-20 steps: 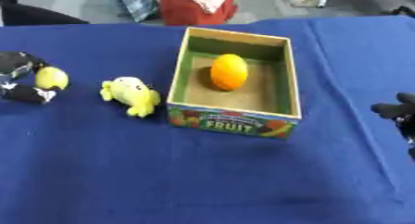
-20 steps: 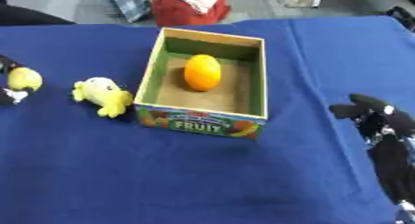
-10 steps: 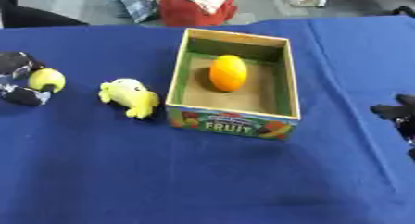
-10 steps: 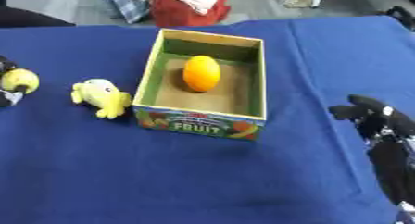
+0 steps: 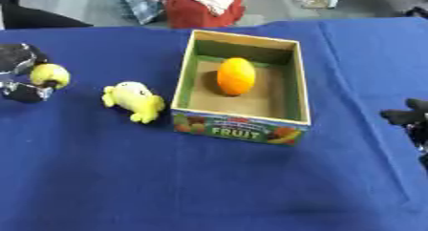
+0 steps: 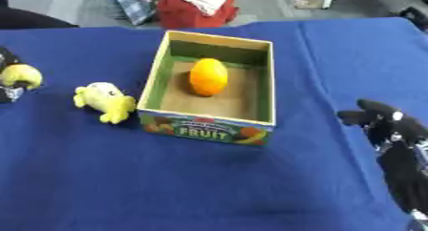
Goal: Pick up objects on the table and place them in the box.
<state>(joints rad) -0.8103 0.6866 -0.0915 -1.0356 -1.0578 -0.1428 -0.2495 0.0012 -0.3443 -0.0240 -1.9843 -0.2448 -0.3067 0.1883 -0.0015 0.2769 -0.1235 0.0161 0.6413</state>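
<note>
I see my left hand (image 5: 21, 77) pinching a yellow fruit (image 5: 49, 74), w/ right hand (image 6: 386, 125) relaxed beside the box (image 5: 295, 89).

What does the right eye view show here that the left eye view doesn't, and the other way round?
Only the right eye view shows most of the right hand together with the black arm running down to the lower right corner. Only the left eye view shows most of the left hand's fingers at the left edge, curled round a small yellow object; the right eye view cuts most of that hand off. Both show the fruit box holding an orange, a yellow soft toy lying just left of the box, and the blue tablecloth.
</note>
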